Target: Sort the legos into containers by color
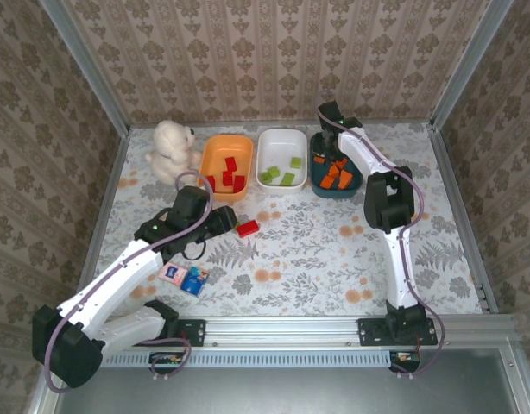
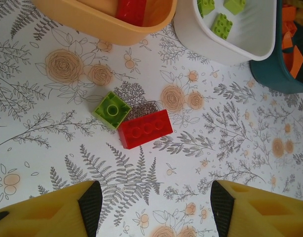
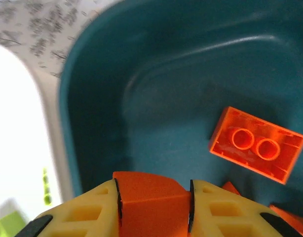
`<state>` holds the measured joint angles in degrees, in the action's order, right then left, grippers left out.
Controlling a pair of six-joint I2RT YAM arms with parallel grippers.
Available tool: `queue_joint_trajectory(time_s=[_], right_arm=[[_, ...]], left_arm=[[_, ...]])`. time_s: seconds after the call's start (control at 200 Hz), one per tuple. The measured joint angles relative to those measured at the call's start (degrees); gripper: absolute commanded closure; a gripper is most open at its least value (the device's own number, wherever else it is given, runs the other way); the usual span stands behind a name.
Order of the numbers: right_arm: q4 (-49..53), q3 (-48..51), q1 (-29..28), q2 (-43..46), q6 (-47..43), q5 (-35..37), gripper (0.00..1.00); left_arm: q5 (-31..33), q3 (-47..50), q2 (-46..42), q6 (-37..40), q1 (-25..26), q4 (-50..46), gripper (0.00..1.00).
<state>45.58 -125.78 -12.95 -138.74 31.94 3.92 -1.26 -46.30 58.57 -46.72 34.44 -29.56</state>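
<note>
A: Trays first. How many do we have?
B: Three in a row at the far side. From left to right they are the orange tray (image 1: 229,138), the white tray (image 1: 282,133) and the teal tray (image 1: 334,196), each just beside the next.
A: Bricks per tray?
B: In the orange one we see three red bricks (image 1: 231,164) clearly, and maybe a fourth at its left wall. There are four green bricks (image 2: 221,24) in the white. The orange bricks (image 1: 338,177) in the teal are piled up, so we can't count them from the top view.
A: Any loose ones?
B: Two, on the table (image 1: 334,259) in front of the orange tray. One loose red brick (image 2: 145,129) and one loose green brick (image 2: 111,109) lie flat and touch at a corner.
A: Left gripper?
B: The left gripper (image 2: 151,205) hangs above that pair with its jaws spread wide and nothing between them. Both bricks lie ahead of its fingers (image 2: 43,212) without touching them.
A: Right?
B: The right gripper (image 3: 152,210) is over the teal tray, clamped on one held orange brick (image 3: 151,192). Below it we see one whole orange brick lying upside down (image 3: 257,144) on the tray floor, plus corners of others at the lower right.
A: Other items?
B: One white plush toy (image 1: 173,151) sits left of the orange tray. One pink packet (image 1: 170,273) and one blue packet (image 1: 194,281) lie side by side near the left arm.
</note>
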Motion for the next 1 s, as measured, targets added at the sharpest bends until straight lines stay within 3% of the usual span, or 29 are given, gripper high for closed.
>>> queue_joint_trajectory(time_s=[0.28,0.49,0.63,0.865,1.0], right_arm=[[2.9,-1.6,0.5,-1.9,0.9,-1.0,0.39],[2.4,-0.9,0.4,2.4,-0.4,-1.7,0.34],[-1.3,7.6,-0.3,15.3,-1.2,-2.3,0.29],[-11.6,34.9,-5.1,44.5,-3.4,-4.1,0.24],[-15.1,51.3,-8.9,56.3,-3.4,-6.0,0.24]], left_arm=[[-0.4,-2.3,5.3,0.9,0.2,-0.7,0.34],[-1.4,-5.1,12.6,3.8,1.7,-1.9,0.31],[-1.8,-12.1,20.2,10.4,1.8,-5.7,0.28],[-2.4,-18.4,29.0,14.3,1.9,-9.5,0.25],[-2.4,-21.0,30.6,26.0,5.2,-10.1,0.24]])
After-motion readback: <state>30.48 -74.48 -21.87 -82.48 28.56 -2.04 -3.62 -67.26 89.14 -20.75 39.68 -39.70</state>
